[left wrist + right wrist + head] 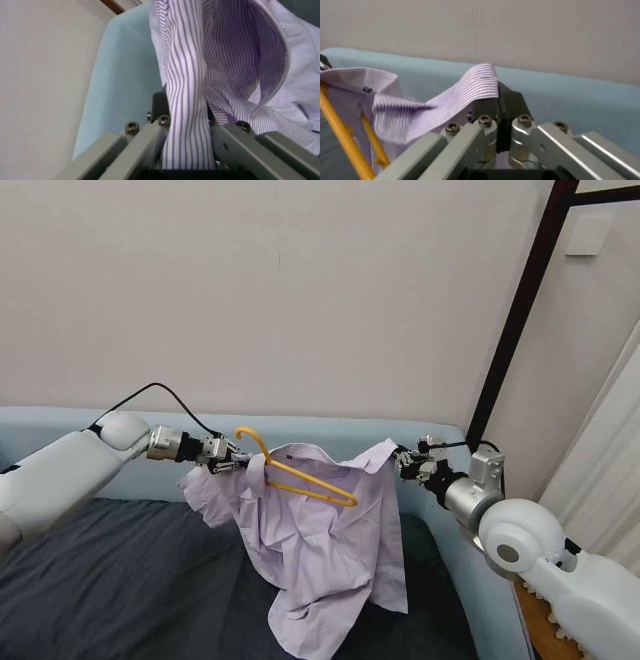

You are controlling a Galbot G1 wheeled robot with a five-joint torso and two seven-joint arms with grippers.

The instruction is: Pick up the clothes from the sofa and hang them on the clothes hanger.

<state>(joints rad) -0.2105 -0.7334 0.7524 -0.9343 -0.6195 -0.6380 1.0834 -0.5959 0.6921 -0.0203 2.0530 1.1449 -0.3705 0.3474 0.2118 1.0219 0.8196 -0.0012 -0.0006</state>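
Nearest of all is the robot's right arm (pixel 520 545), a smooth white casing reaching in from the side.

Beyond it runs the sofa (pixel 60 425), with a pale blue, matte padded back and a dark, slightly rumpled fabric seat.

Over that seat the shirt (pixel 320 550) is held up between the two arms. It is thin lilac cotton with fine purple stripes, limp and creased. Its tail droops in soft folds down to the cushion, and I cannot tell whether it touches.

Across the upper part of the shirt lies the hanger (pixel 300 475), glossy yellow-orange plastic with slim rounded bars. Its hook curls up beside the left gripper (pixel 232 461).

That gripper is clamped on a bunched fold of striped cloth at one end. I cannot tell whether it has the hanger too.

The right gripper (pixel 403 460) has its flat black pads pressed tight on a thin edge of the same shirt at the other end.

Smallest is a dark label (pixel 367 89) inside the stiff collar, with the hanger's bars just below it.

I'd say the pick-up is done and the dressing step is under way. The next move needs only the second shoulder drawn over the hanger's free arm, with even tension so that slippery plastic doesn't slide out.
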